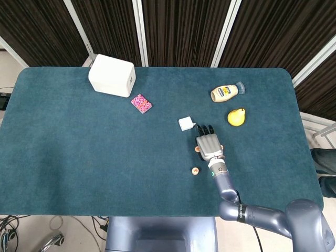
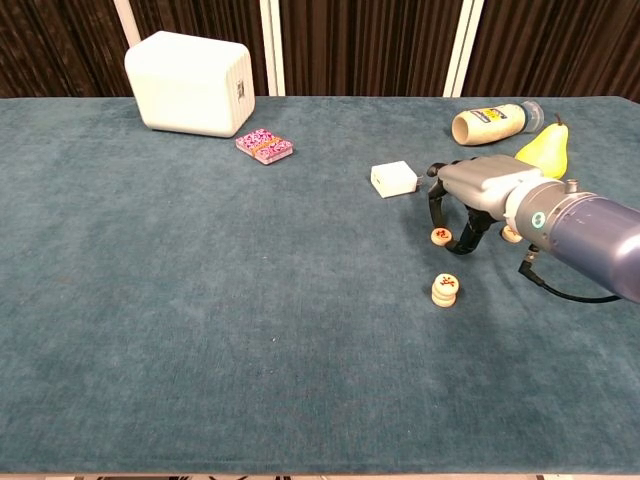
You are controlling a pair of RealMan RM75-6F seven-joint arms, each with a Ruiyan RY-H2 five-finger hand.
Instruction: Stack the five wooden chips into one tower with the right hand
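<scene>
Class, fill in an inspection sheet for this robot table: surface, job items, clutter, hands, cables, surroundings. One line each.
Surface: teal cloth table, flat.
Job items: short chip stack near the front; single chip under the fingers; another chip partly hidden behind the hand. Other chips not seen.
Clutter: white box, pink card pack, small white block, mayonnaise bottle lying down, yellow pear.
Hands: right robot hand arched over the single chip, fingers down; grip cannot be told. Left robot hand not in view.
Cables: black cable at the right wrist; loose cables on the floor.
Surroundings: dark curtain with white posts.
</scene>
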